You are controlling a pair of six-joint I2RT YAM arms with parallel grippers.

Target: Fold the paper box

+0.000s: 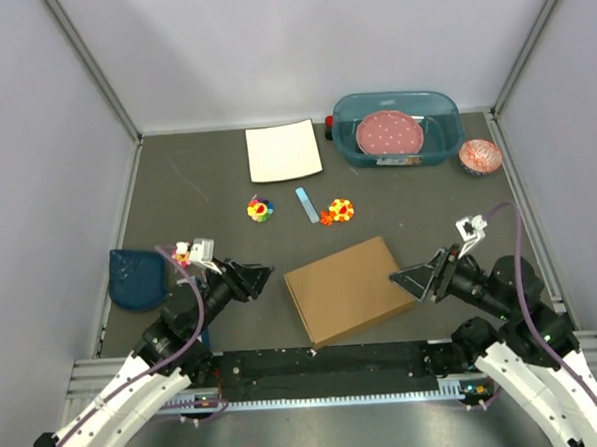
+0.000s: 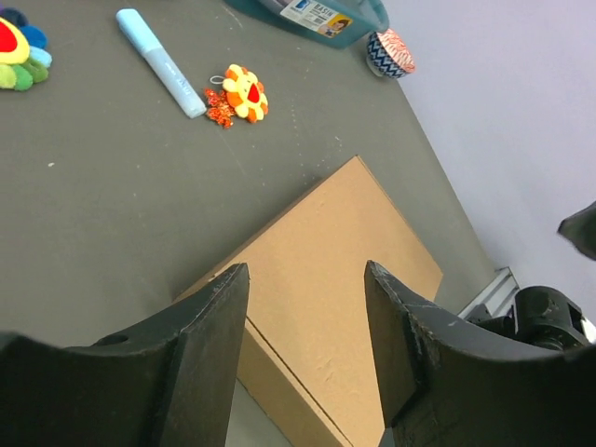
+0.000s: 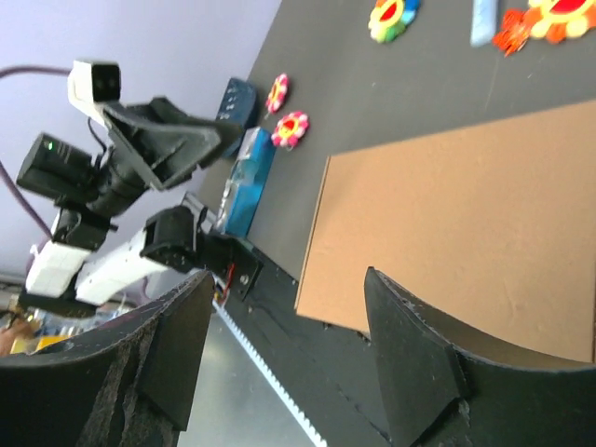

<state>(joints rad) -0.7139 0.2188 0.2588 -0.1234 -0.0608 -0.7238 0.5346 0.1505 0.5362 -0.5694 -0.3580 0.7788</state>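
Observation:
The paper box (image 1: 347, 289) is plain brown cardboard, closed into a shallow rectangle, lying skewed near the table's front edge between both arms. My left gripper (image 1: 268, 274) hovers just off its left corner, open, with nothing between the fingers. In the left wrist view the paper box (image 2: 345, 270) fills the gap beyond the open left gripper (image 2: 307, 270). My right gripper (image 1: 398, 276) sits at the box's right edge, open and empty. In the right wrist view the paper box (image 3: 466, 214) lies past the right gripper (image 3: 289, 275), its near corner over the front rail.
A white square sheet (image 1: 284, 150) and a teal tub (image 1: 443, 106) holding a pink dotted plate stand at the back. A patterned paper cup (image 1: 480, 156) is at the back right. Four flower toys (image 1: 261, 209) (image 1: 339, 211), a light blue marker (image 1: 308, 204) and a dark blue pouch (image 1: 136, 277) lie around.

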